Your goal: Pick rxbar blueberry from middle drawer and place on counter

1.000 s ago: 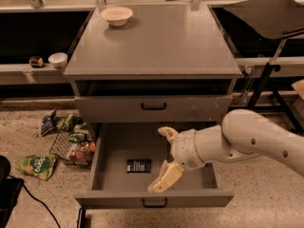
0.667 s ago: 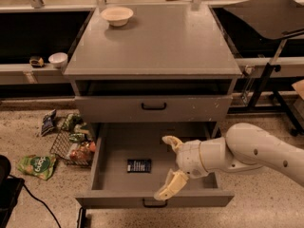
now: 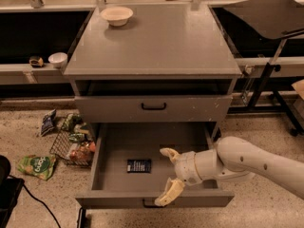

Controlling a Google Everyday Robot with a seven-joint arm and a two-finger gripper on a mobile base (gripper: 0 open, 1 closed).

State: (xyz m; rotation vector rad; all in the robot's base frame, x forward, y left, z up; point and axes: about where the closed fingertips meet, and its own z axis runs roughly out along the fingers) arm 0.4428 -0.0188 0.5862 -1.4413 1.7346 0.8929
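1. The rxbar blueberry [image 3: 138,166] lies flat on the floor of the pulled-out middle drawer [image 3: 118,200], near its centre.
2. The gripper [image 3: 164,177] hovers just right of it, jaws released and spread wide.

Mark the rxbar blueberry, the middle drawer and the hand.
rxbar blueberry [image 3: 138,166]: camera view, centre of its dark wrapper.
middle drawer [image 3: 142,140]: camera view, bare floor behind the bar.
hand [image 3: 170,173]: camera view, midway between its open fingertips, over the drawer's front right.
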